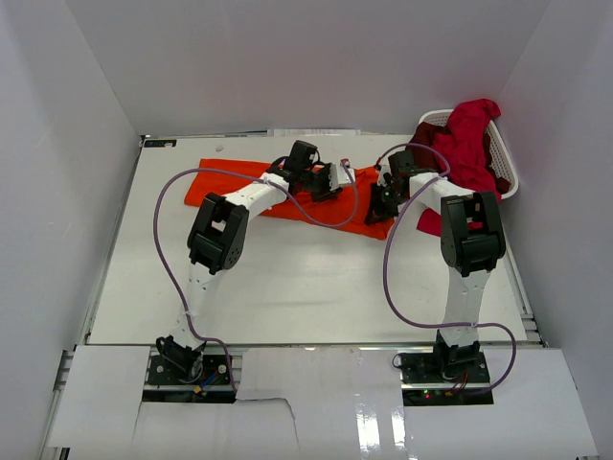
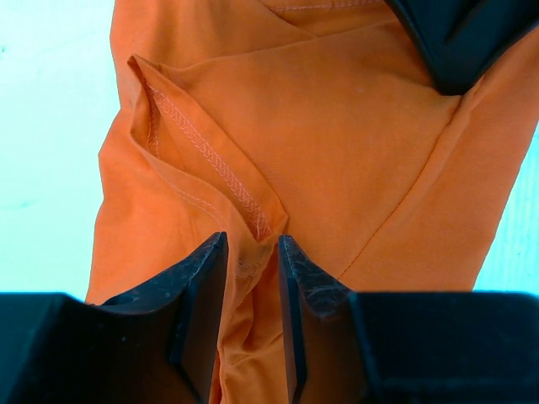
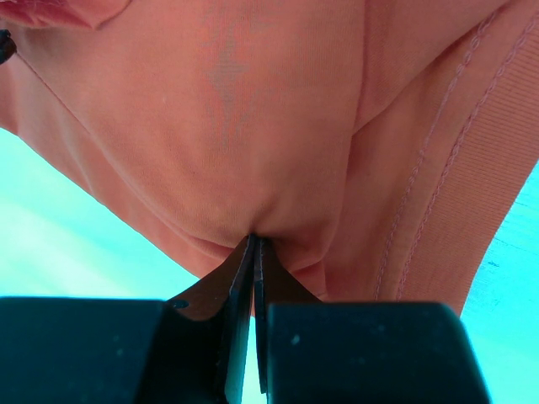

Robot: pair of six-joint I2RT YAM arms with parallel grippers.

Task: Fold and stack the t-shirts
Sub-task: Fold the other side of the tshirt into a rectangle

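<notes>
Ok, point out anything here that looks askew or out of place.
The crimson t-shirt spills over the rim of the white basket, partly hanging outside. The orange t-shirt lies slanted and rumpled, with a hem flipped back beside the left hand. Nothing looks damaged.

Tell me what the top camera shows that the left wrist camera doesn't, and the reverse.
Top only: the white basket with a red shirt draped over it, and both arms in full. Left wrist only: the stitched hem running between the spread fingers of the left tool. Both: the orange shirt on the table, under the left tool.
</notes>
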